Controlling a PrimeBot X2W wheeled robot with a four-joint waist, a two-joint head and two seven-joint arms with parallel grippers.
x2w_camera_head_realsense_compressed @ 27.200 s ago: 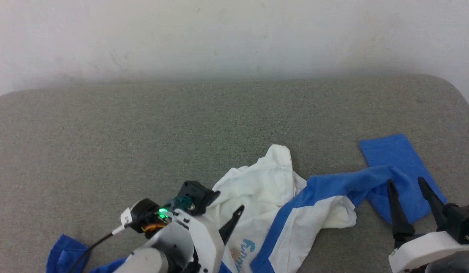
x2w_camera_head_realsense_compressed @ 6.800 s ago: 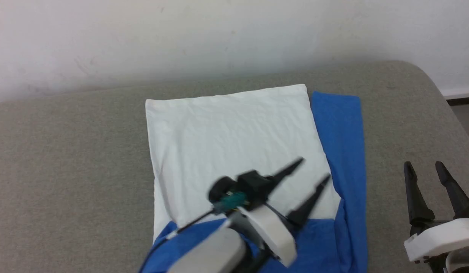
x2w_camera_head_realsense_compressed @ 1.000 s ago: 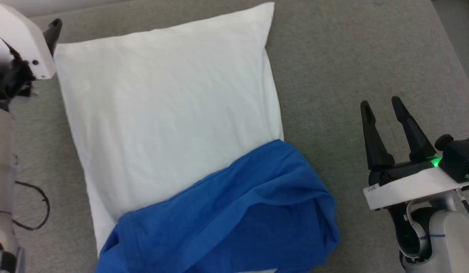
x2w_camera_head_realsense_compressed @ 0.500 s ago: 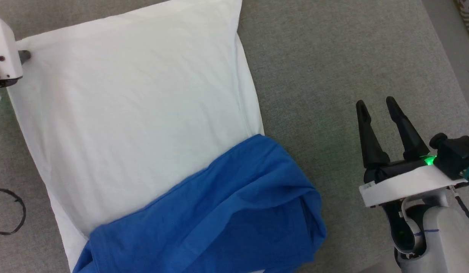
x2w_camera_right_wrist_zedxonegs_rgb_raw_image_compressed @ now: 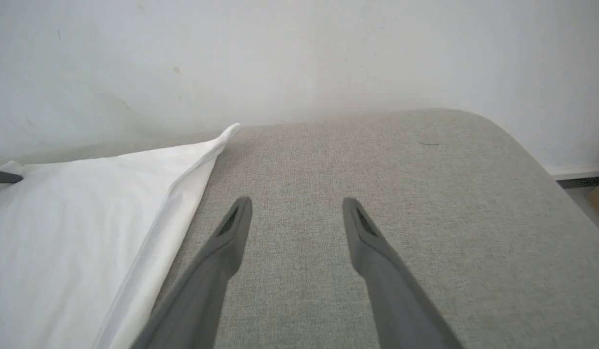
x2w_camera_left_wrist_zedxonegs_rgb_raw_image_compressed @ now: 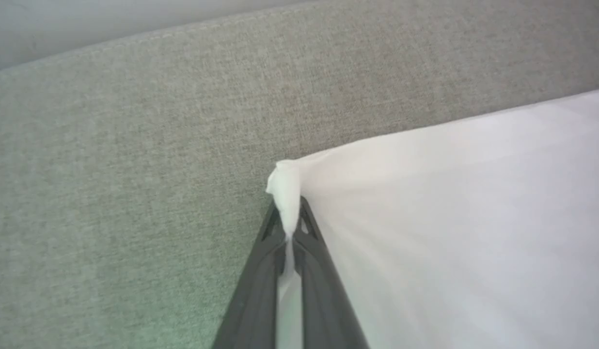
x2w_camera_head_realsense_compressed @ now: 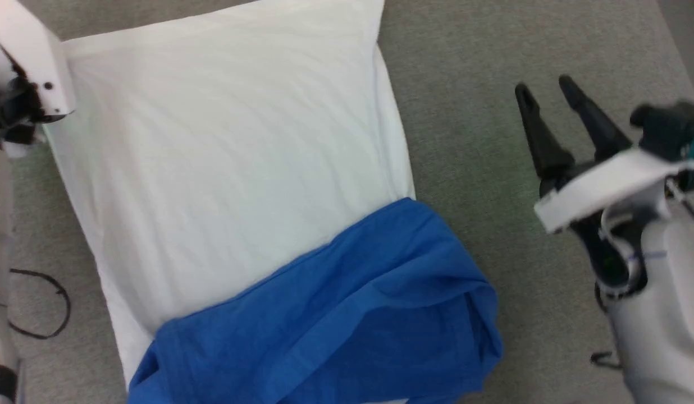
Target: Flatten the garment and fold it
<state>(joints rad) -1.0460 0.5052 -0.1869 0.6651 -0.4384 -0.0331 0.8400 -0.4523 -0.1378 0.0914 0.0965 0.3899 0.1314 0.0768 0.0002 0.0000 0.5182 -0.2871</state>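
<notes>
Left gripper (x2w_camera_left_wrist_zedxonegs_rgb_raw_image_compressed: 287, 218) clamping garment (x2w_camera_head_realsense_compressed: 229, 168) far-left corner, garment lying spread on grey cushion (x2w_camera_head_realsense_compressed: 470, 84); right gripper (x2w_camera_head_realsense_compressed: 544, 92) hanging open beside it; I'm worrying thin pinch slipping if pulled one-sided, skewing fold.

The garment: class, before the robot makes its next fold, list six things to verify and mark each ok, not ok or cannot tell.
1. Left end effector shut on the garment's far left corner: ok.
2. Right end effector open: ok.
3. Right end effector at the far right corner: not ok; it is over the grey cushion, apart from the cloth.
4. White body lying flat: ok.
5. Blue sleeves laid tidy: not ok, bunched.
6. Left grip firm enough to lift: cannot tell.
</notes>
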